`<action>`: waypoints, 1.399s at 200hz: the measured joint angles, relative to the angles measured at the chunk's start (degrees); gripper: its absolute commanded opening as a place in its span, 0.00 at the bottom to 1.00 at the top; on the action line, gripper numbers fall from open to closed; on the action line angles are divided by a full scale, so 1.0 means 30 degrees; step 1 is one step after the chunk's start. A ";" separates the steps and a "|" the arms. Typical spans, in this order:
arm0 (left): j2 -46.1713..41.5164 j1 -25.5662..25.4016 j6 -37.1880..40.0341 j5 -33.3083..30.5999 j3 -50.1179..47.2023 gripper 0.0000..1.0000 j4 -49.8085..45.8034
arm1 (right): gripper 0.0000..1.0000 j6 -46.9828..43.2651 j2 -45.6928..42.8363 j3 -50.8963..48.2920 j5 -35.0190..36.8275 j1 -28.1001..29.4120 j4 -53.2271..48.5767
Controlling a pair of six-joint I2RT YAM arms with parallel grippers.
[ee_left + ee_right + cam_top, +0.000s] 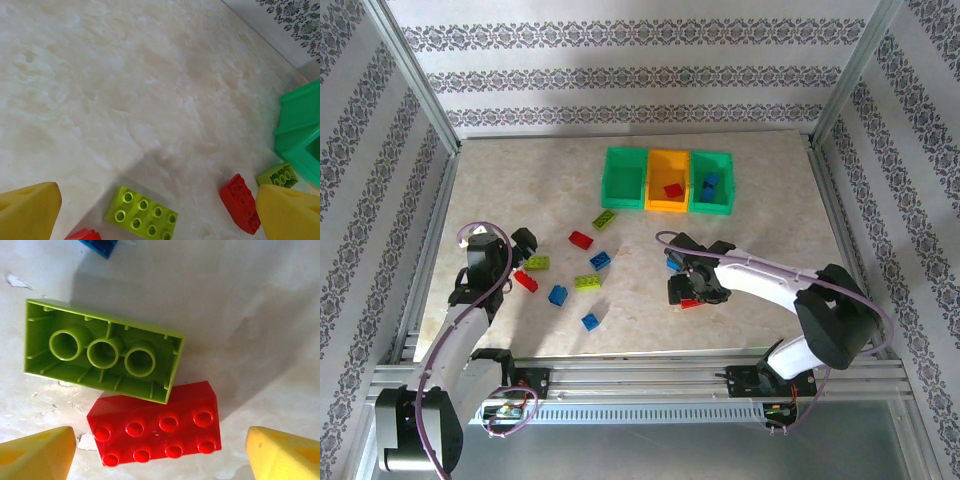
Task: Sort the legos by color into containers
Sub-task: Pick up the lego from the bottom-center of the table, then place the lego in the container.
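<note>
In the right wrist view, a red lego (155, 425) lies studs up between my right gripper's (160, 457) yellow fingertips (35, 455). The jaws stand open, with a gap on each side. An upside-down lime lego (102, 350) overlaps its far edge. From above, the right gripper (692, 290) hangs low at table centre. My left gripper (527, 250) is open above a lime lego (141, 212), with a red curved lego (242, 202) to its right. The containers stand in a row at the back: green (625, 178), orange (669, 205) and green (711, 208).
Loose legos lie between the arms: lime (587, 281), blue (557, 294), blue (590, 320), red (581, 239). A red brick (673, 189) sits in the orange bin and a blue brick (709, 184) in the right green bin. Metal frame rails border the table.
</note>
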 measured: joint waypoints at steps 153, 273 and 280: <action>-0.0277 0.0000 0.0015 -0.0641 0.0248 1.00 -0.2353 | 0.48 0.0372 0.1370 0.0532 -0.0182 0.0627 0.0539; -0.0546 0.0000 0.0022 -0.0466 0.0430 1.00 -0.3410 | 0.44 -0.3599 0.2412 0.8896 0.3155 -0.2200 0.1552; -0.0561 0.0000 0.0022 -0.0401 0.0430 1.00 -0.3410 | 0.43 -0.3985 0.3075 0.9668 0.3293 -0.2419 0.1705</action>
